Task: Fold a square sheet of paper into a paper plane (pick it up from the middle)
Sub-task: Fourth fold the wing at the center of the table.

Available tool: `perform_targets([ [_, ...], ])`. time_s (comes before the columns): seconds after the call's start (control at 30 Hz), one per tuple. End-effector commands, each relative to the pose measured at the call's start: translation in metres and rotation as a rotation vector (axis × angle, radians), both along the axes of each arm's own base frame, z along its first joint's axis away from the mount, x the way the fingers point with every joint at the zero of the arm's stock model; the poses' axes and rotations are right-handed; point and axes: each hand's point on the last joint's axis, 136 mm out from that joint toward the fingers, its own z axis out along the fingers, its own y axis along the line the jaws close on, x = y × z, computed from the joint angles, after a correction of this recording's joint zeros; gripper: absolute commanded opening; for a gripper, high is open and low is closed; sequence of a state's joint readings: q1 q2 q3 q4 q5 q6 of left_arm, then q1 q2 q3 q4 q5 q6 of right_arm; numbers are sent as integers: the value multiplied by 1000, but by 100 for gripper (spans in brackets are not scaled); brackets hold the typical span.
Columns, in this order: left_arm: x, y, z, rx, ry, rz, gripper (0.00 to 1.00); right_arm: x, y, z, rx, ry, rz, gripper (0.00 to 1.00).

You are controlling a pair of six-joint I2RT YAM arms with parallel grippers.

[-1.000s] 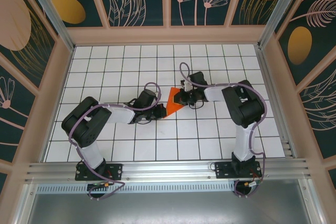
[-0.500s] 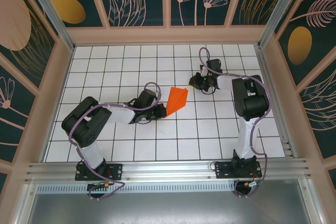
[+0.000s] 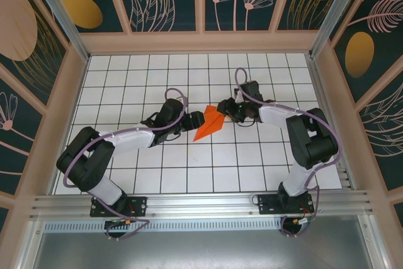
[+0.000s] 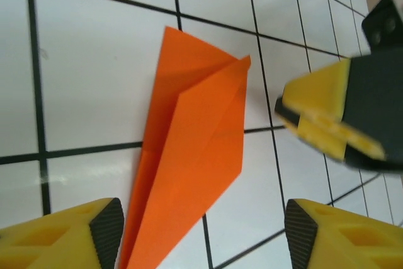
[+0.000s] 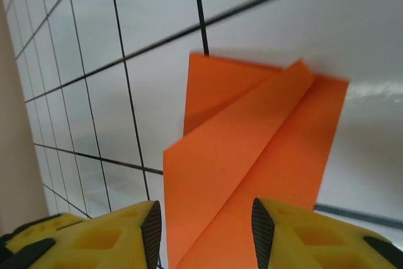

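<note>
— Where do we find the paper plane [image 3: 208,124]?

— We see it lying on the white grid table [image 3: 126,80], near the middle, between the two arms, its point turned toward the near left.

— And the left gripper [image 3: 191,124]?

— Its jaws stand wide apart, holding nothing. From its wrist we look down on the orange dart [image 4: 195,149] between its tips [image 4: 201,218].

— The right gripper [image 3: 222,108]?

— Just beside the plane's wide end, we find its jaws partly open and empty. Its wrist view [image 5: 206,228] shows the folded paper [image 5: 252,162] beneath the gap.
</note>
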State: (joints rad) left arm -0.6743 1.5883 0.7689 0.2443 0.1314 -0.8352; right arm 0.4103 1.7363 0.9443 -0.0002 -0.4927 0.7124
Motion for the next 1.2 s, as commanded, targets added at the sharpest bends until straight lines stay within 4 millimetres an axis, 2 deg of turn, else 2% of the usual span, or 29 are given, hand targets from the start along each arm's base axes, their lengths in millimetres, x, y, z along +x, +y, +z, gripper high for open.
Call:
perform_targets([
  [0.0,11,7,3,16,-31,68,74,-5,7,-13,-28,65,-57,45],
  [0.1,11,11,-3,20,-14,88,76,-7,15,-21,-21,96,-59,45],
  [0.33,12,25,-6,27,-8,145,81,-5,18,-35,-50,139,-69,43],
  [0.67,12,38,-12,12,13,189,84,-4,48,-30,50,145,30,38],
  [0.83,13,47,-14,-36,44,221,90,-8,58,-25,119,129,64,34],
  [1.03,12,43,-13,-127,74,186,99,-14,62,-21,166,81,82,26],
  [1.17,10,38,-9,-184,77,163,99,-14,61,-22,177,53,84,12],
])
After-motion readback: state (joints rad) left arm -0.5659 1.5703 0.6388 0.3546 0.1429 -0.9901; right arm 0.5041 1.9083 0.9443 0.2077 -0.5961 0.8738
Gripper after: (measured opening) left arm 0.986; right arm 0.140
